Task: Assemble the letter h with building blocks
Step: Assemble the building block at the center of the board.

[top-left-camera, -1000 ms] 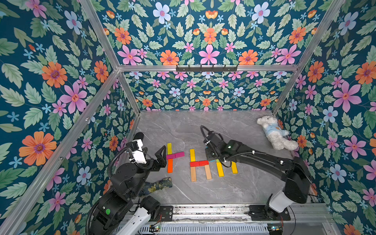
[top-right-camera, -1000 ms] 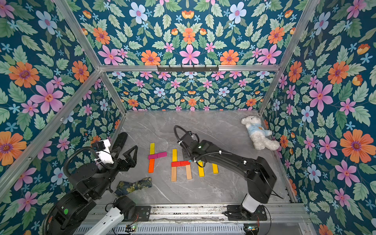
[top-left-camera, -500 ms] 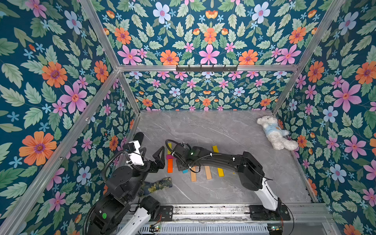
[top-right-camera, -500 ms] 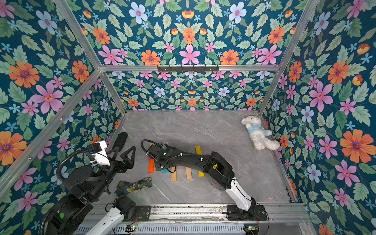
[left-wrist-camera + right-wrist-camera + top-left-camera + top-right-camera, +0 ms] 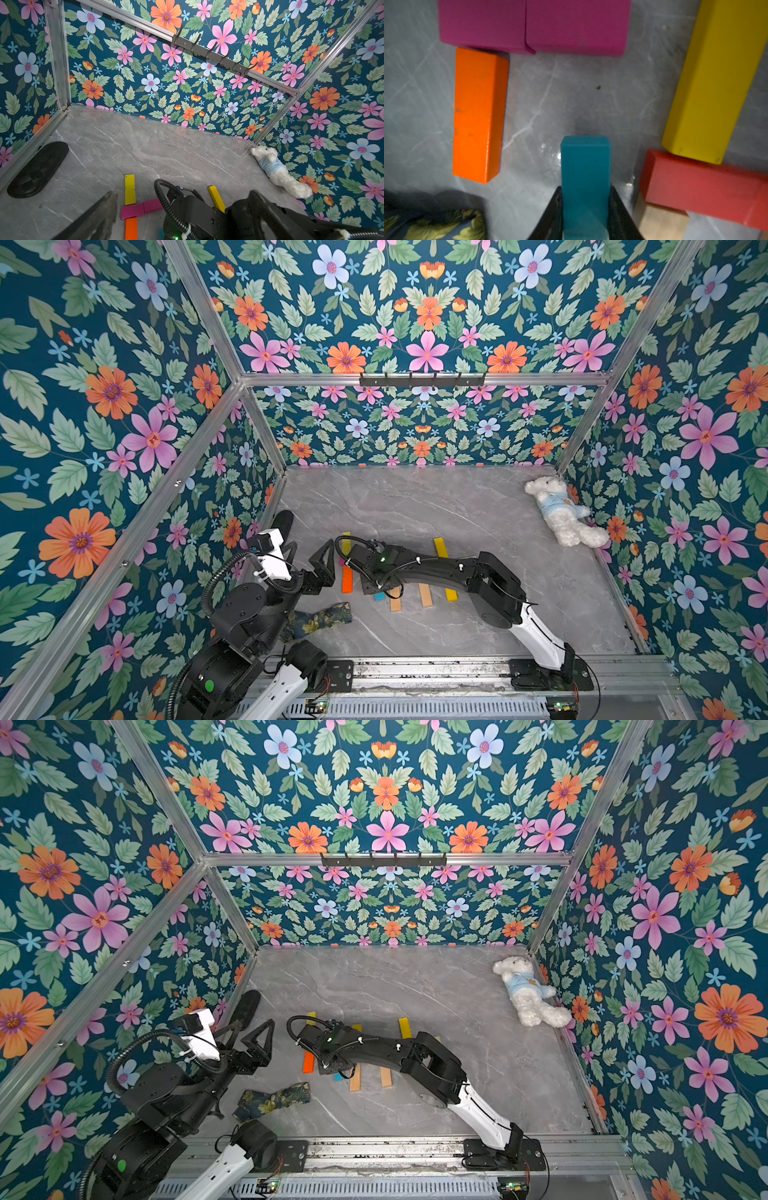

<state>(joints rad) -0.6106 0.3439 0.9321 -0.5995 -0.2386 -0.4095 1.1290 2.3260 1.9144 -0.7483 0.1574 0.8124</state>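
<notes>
The right fingers clamp 1 blue block low over the desk, beside the orange bar and below 2 magenta bars. It is probably meant as the h's short leg. The left fingers wait spread wide.

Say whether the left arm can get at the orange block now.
Probably yes: the open left gripper sits just beside the orange block, nothing between them. The right gripper, shut on the blue block, crowds its other side.
</notes>
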